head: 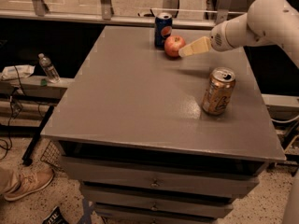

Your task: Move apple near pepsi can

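Apple (pixel 173 45) — round, red w/ yellowish patch, on grey table (pixel 117 106) toward far edge, just beside pepsi can (pixel 163 30), gripper (pixel 186 51) at apple's other side — not holding it, whether open or closed can't tell, gold can (pixel 217 91) well apart.

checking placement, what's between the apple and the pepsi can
Nothing in the camera view: round red apple sits close beside dark blue pepsi can; cream tool at apple's other side.
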You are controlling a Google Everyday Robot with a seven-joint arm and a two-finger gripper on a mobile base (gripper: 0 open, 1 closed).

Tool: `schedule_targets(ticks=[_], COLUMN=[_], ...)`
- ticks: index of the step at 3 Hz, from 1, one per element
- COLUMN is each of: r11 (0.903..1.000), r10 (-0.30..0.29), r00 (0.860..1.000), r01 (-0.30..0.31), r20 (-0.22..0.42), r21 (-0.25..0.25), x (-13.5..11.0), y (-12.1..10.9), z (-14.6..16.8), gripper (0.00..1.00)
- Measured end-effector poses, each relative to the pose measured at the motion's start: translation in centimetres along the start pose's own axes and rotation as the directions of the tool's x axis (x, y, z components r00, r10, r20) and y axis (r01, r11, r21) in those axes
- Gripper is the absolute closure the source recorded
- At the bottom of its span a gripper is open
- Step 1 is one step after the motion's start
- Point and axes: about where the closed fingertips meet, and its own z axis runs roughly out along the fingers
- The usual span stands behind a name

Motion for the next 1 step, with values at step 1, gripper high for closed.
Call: schedule_targets(ticks=[1], r11=[1.0000], r10=[0.001], r00=[1.000], r01=[-0.001], r20=[-0.002], r21=[0.001], x=[0.39], y=[0.16], z=[0.32], gripper=[0.00])
